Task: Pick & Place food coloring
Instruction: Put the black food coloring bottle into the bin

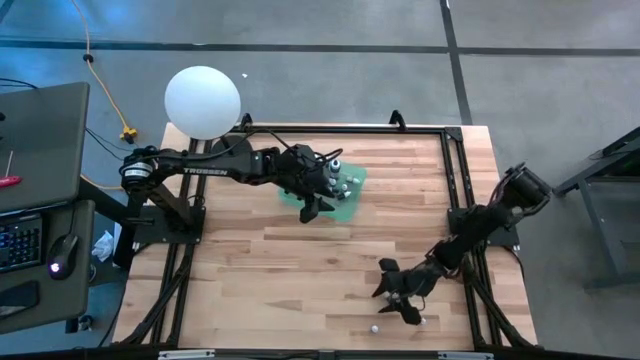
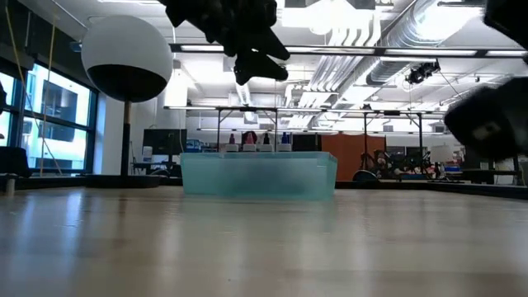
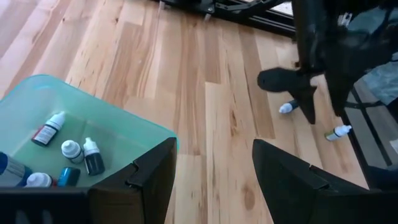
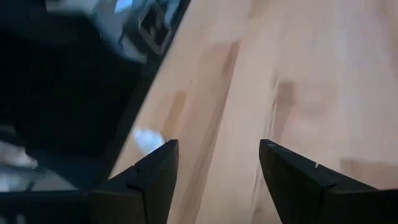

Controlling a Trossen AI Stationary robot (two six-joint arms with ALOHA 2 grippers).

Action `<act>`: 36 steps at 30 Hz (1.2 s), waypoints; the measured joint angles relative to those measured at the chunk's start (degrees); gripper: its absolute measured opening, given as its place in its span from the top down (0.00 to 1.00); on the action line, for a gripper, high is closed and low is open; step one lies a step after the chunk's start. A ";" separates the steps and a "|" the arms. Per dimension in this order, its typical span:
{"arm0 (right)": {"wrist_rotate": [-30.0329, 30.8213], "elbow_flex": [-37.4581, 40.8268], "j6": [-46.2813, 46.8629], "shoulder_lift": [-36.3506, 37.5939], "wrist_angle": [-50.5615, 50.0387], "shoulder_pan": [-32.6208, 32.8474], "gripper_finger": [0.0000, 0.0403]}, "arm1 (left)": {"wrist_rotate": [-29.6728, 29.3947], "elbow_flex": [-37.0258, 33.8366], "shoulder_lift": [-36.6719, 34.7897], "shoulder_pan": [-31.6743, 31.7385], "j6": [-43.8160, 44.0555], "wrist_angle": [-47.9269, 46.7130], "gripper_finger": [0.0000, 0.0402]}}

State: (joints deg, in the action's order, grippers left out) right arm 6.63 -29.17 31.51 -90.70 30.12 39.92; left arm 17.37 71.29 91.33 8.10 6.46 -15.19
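Several tiny food coloring bottles (image 3: 68, 152), whitish ones and one with a blue top, lie in a shallow green tray (image 1: 348, 205) at the table's far middle. Two more whitish bottles (image 1: 372, 327) (image 1: 422, 321) lie on the wood near the near edge; the left wrist view shows them too (image 3: 287, 107) (image 3: 339, 132). My left gripper (image 1: 318, 203) hangs open above the tray's near-left rim (image 3: 124, 121), holding nothing. My right gripper (image 1: 396, 300) is open low over the table between the two loose bottles; one blurred bottle (image 4: 146, 138) lies just beyond its finger.
A large white globe (image 1: 202, 101) stands on a stand at the table's far-left corner. A black frame rail (image 1: 455, 190) runs round the table edge. Bare wood (image 1: 280, 280) stretches between the tray and the near edge. A desk with keyboard and mouse (image 1: 40, 240) sits left of the table.
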 joint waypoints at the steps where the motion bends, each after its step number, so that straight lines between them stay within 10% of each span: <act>1: 0.31 0.00 0.65 1.61 -0.78 -0.35 0.46 | 0.00 0.00 0.00 0.01 0.00 -0.02 0.48; 15: -2.61 -0.66 27.23 19.92 -34.62 -1.45 0.50 | -0.02 0.02 0.00 0.00 -2.12 -0.92 0.48; 36: -9.60 -15.56 34.07 -2.62 -46.13 -1.68 0.51 | -0.15 0.00 0.00 0.00 -7.87 -2.60 0.48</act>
State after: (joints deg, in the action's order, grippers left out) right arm -2.98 -44.73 65.58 -93.32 -16.02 38.24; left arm 17.21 71.29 91.33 8.10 -1.41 -17.79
